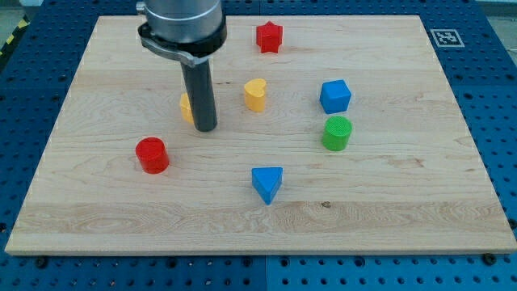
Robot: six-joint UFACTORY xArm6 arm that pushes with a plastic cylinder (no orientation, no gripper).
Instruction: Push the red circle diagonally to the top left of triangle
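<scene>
The red circle lies on the wooden board at the view's left of centre. The blue triangle lies to its right and a little lower, near the board's middle bottom. My tip stands above and to the right of the red circle, apart from it, and up-left of the blue triangle. The rod partly hides a yellow block just behind it; its shape cannot be made out.
A yellow heart sits right of the rod. A red star is near the top edge. A blue cube and a green circle lie at the right. The board rests on a blue pegboard.
</scene>
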